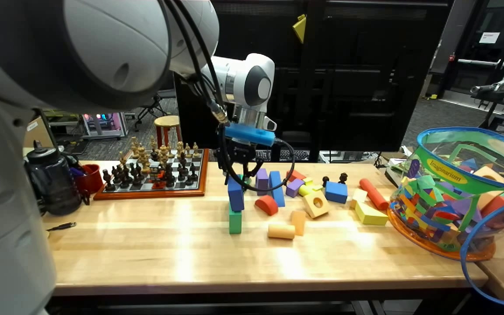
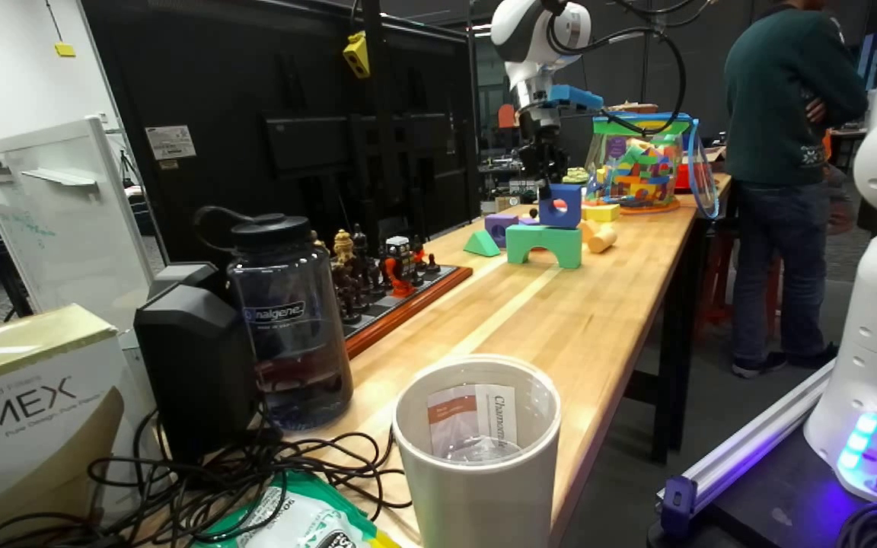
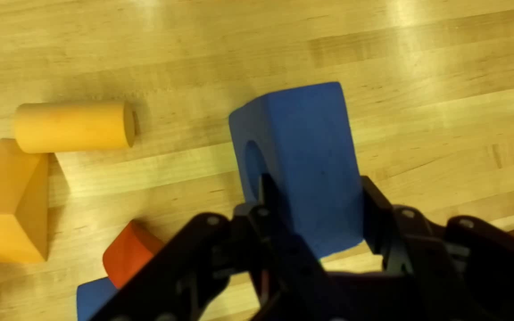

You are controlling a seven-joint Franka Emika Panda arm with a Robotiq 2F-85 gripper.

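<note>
My gripper [image 3: 317,183] is shut on a blue block with a round hole [image 3: 312,147], one finger at the holed face and one at the opposite face. In the exterior views the gripper [image 1: 239,173] [image 2: 543,176] points down with the blue block [image 1: 236,197] [image 2: 572,199] below it. The block stands over a green arch block [image 1: 235,223] [image 2: 516,242] on the table; whether the two touch I cannot tell. The arch is almost wholly hidden in the wrist view. A red half-round block [image 1: 266,204] and an orange cylinder [image 1: 281,231] [image 3: 74,127] lie nearby.
Several loose blocks, such as a yellow one [image 1: 371,215] and a holed tan one [image 1: 316,204], lie beside the arch. A clear bag of blocks [image 1: 446,175], a chessboard [image 1: 199,192], a dark bottle [image 1: 55,183] and a white cup [image 2: 476,502] stand on the table [image 1: 169,253].
</note>
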